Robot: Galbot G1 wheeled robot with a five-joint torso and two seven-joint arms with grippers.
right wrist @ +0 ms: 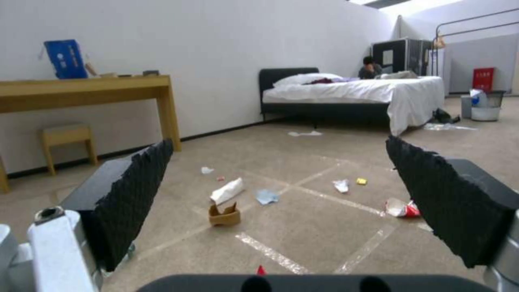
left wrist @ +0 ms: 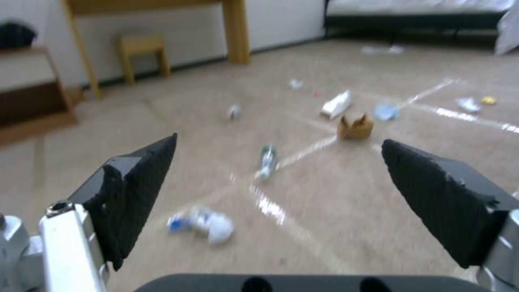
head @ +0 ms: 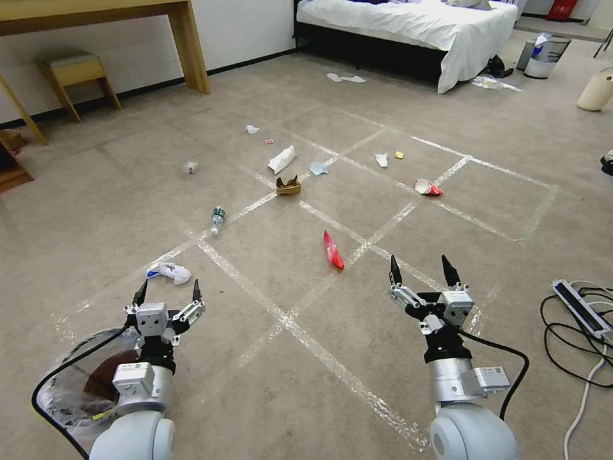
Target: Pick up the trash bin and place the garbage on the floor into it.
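Down at the far left, the small round trash bin with the dark brown inside and crinkly clear plastic liner (head: 76,383) sits on the beige-tan carpet floor with its grid of shiny tape lines (head: 268,358), tucked right under the left arm. The left end effector (head: 167,294) hovers just ahead of it, fingers spread wide with nothing in them. Just past those fingertips lies a crumpled white-and-blue wad (head: 169,273), and further out a clear plastic bottle with a green label (head: 217,219) lies beside a tape line.

Around the middle there's a long white wrapper (head: 281,159) with a torn brown cardboard box (head: 288,185) close beside it, plus a flat red snack wrapper (head: 332,250) lying on a tape line nearer the robot. A crumpled red-and-white wrapper (head: 427,186) sits off to the right of those.

The right end effector (head: 423,271) hangs over the carpet, also wide open and empty. At the far right edge, a white power strip with black cables (head: 580,308) lies on the floor.
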